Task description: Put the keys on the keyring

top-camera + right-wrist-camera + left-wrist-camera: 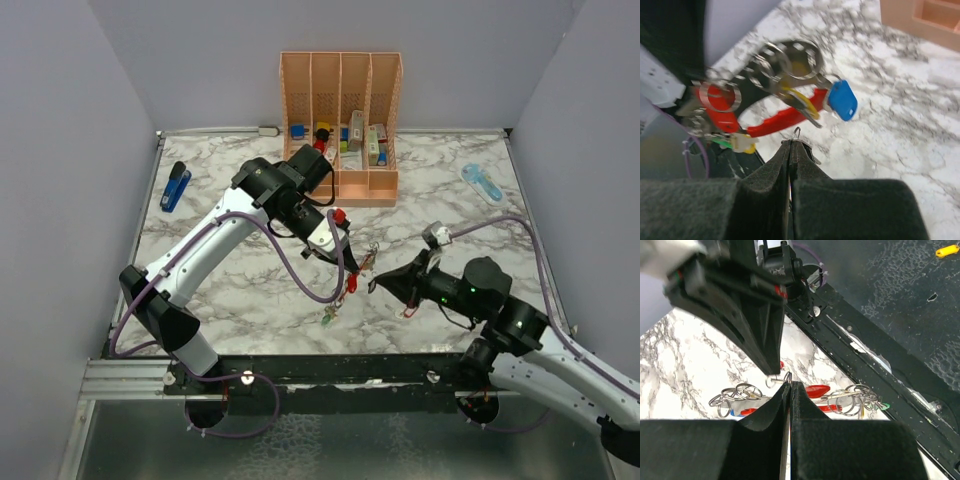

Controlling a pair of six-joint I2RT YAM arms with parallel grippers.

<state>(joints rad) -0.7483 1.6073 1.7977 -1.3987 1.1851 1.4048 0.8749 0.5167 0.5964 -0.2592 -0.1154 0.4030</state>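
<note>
One red keyring [785, 117], one blue-tagged key [842, 100], one four-slot rack [366, 186]

Top view: small silver keys with coloured tags [328, 317] bunched between both hands, too small to separate; count unreadable.

Right wrist view: large red C-shaped keyring [777, 119] motion-blurred, left end smeared, grey side not distinguishable. Thin wire loop [796, 133] pinched at tip of right hand [791, 142]; which key it belongs to unclear. Peach plastic compartment organiser [920, 17] cut by top-right corner.

Left wrist view: keyring's red parts split by left hand [790, 386], middle hidden behind fingers.

Right arm [520, 330] runs off lower-right edge, top view.
</note>
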